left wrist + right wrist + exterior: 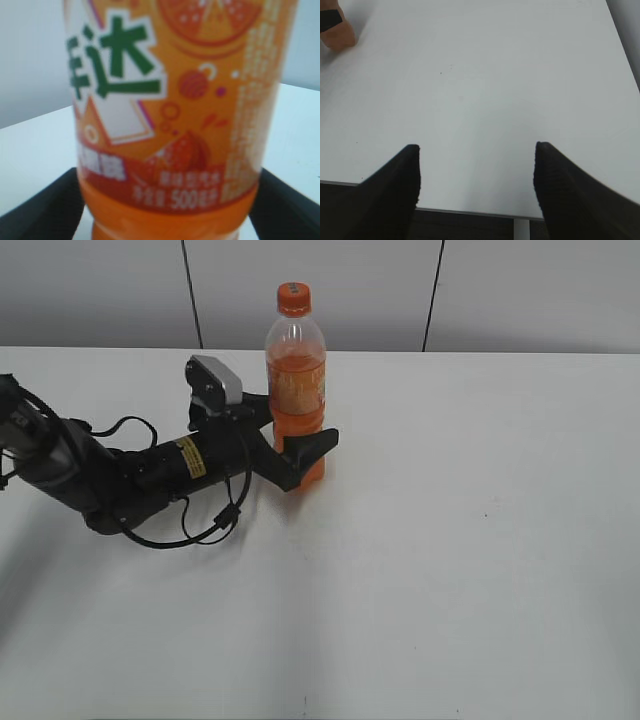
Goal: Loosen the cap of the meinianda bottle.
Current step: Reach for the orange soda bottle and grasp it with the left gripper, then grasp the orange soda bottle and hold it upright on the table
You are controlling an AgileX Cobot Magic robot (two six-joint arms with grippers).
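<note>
Exterior view – left gripper point(300, 455) clamping upright meinianda bottle point(296, 380), right gripper point(476, 175) spread, empty.

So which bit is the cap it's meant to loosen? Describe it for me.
Find the white table; the meinianda bottle stands upright on it, the left gripper around its lower body. The cap is the small orange piece on top, solid-coloured above the clear neck.

Orange cap point(294, 298); meinianda bottle point(296, 390) orange, green-lettered label; white table point(450, 540).
</note>
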